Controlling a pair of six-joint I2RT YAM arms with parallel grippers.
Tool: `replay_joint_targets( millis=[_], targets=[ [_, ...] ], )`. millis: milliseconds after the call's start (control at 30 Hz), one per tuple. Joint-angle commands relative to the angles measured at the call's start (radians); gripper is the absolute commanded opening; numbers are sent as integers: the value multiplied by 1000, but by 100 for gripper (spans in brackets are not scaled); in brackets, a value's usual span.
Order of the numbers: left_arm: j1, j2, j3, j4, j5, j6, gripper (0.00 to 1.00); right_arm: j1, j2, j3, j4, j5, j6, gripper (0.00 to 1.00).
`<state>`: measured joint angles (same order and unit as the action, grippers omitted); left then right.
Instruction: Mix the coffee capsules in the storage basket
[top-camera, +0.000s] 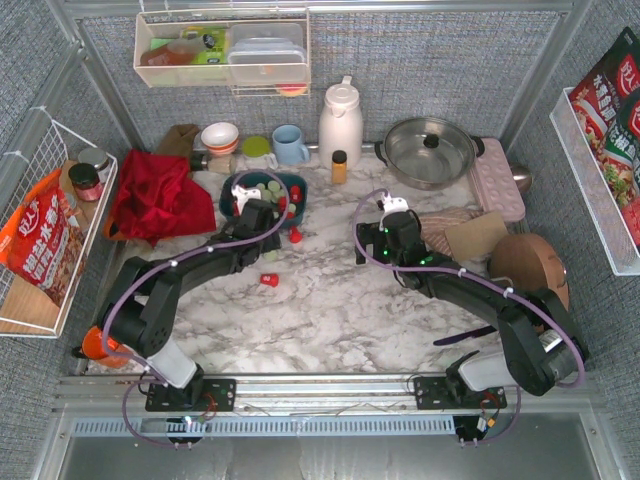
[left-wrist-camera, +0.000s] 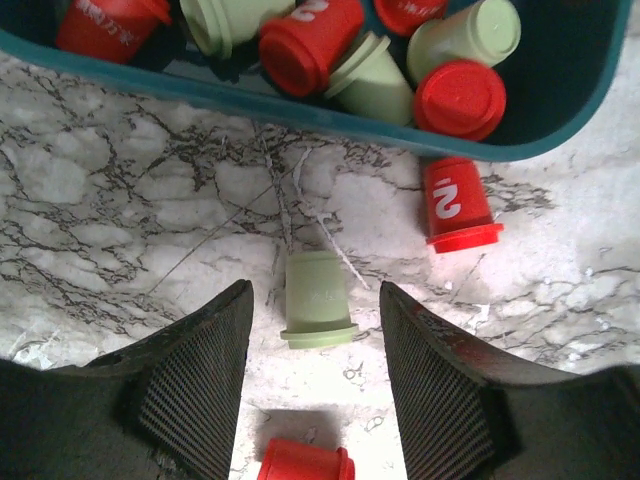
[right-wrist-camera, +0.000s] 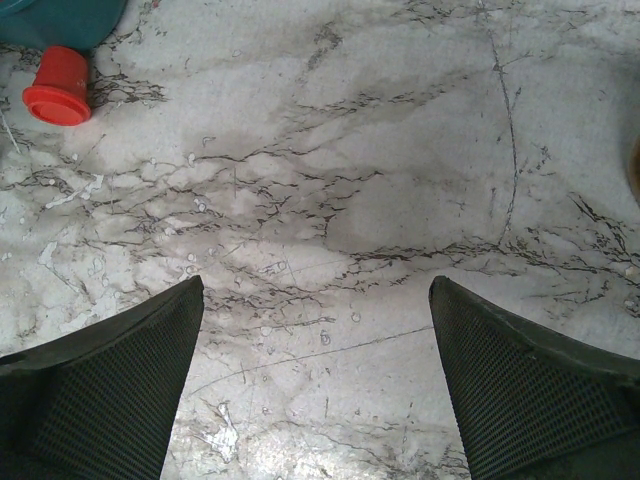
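1. A crumpled red cloth (top-camera: 150, 195) is lying at the left of the overhead view on the white, grey-veined marble tabletop (top-camera: 330, 310).
2. The dark teal, low-walled plastic storage basket (top-camera: 226, 196) is sitting just right of the cloth, in the upper centre-left of that view, half hidden under the left arm's wrist.
3. Red and pale mint-green tapered coffee capsules (left-wrist-camera: 300, 45) are lying jumbled inside the basket, the two colours side by side, along the top of the left wrist view.
4. The left gripper (left-wrist-camera: 315, 292), black with ribbed pads, is hovering just outside the basket's wall, its jaws standing moderately apart and gripping nothing; a loose pale green capsule (left-wrist-camera: 318, 310) is resting on the marble between the fingers, with a gap showing on each side.
5. A loose red capsule (left-wrist-camera: 458, 205) is lying beside the basket's wall at the right of that view; a second red capsule (left-wrist-camera: 305, 462) is showing at the bottom edge.
6. The right gripper (right-wrist-camera: 317, 290) is hanging over marble at the overhead view's centre-right, jaws spread wide, holding nothing.
7. A lidded steel pot (top-camera: 428, 150) is standing at the upper right.
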<state>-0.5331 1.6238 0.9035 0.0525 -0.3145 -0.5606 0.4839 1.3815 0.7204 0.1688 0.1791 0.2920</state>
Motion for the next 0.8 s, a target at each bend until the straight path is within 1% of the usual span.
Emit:
replay_joint_targets(
  millis=[0,133,367,400,567,700,767],
  targets=[
    [-1,30,20,-59,11,2,63,0,-1,6,15,11,-4,99],
    [-1,73,53,-74,27,15,62,1,-1,7,15,11,-4,99],
    [0,169,136,-155,41,48,56,-1,-2,6,13,13,-5,99],
    [0,181,145,-168,41,48,54,0,-2,7,14,13,-5,99],
    [-1,209,170,-202,47,59,41,-1,-4,7,13,12,-5,99],
    [-1,218,180,-213,56,67,38,0,-4,7,12,12,-5,99],
    [-1,218,186,-217,59,72,33,1,-5,7,12,13,-5,99]
  ],
)
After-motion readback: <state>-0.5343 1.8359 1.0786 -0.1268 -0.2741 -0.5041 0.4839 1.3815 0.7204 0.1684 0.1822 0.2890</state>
